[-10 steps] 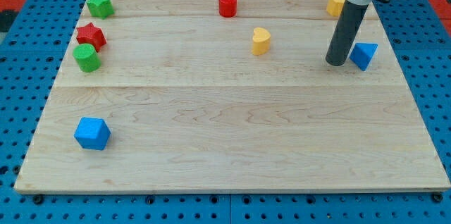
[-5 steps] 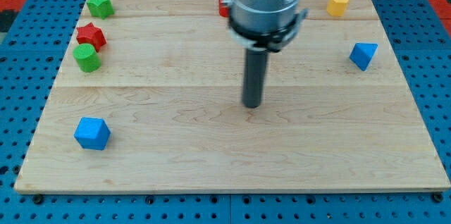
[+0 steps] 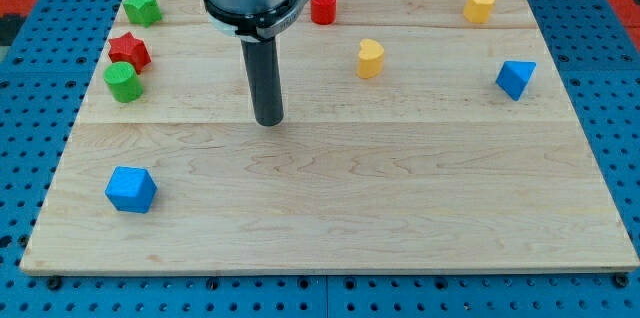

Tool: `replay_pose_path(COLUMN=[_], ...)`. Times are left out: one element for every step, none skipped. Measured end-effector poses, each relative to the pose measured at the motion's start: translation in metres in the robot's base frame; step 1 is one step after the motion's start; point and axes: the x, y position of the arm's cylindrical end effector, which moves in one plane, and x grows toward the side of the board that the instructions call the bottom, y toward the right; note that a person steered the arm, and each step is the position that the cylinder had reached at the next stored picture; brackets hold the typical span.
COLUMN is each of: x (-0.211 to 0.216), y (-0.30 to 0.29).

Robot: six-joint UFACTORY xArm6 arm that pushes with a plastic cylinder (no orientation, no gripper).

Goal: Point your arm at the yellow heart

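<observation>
The yellow heart (image 3: 370, 58) lies on the wooden board (image 3: 330, 208) a little right of centre, toward the view's top. My tip (image 3: 268, 121) rests on the board to the left of and below the heart, well apart from it. No block touches the rod.
A red cylinder (image 3: 322, 6) and a yellow block (image 3: 480, 4) lie along the top edge. A blue block (image 3: 515, 79) lies at the right. A green block (image 3: 141, 5), a red star (image 3: 129, 51) and a green cylinder (image 3: 123, 81) lie at the left. A blue cube (image 3: 131, 189) lies at lower left.
My tip has swept from beside the blue block at the right, across below the yellow heart, to the heart's lower left. The blocks have not moved.
</observation>
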Motion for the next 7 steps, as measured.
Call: replay_pose_path(x=[-0.044,-0.086,-0.113,-0.129,-0.135,-0.108,-0.073], y=[-0.006,-0.005,0.021,0.062,0.114,0.138,0.089])
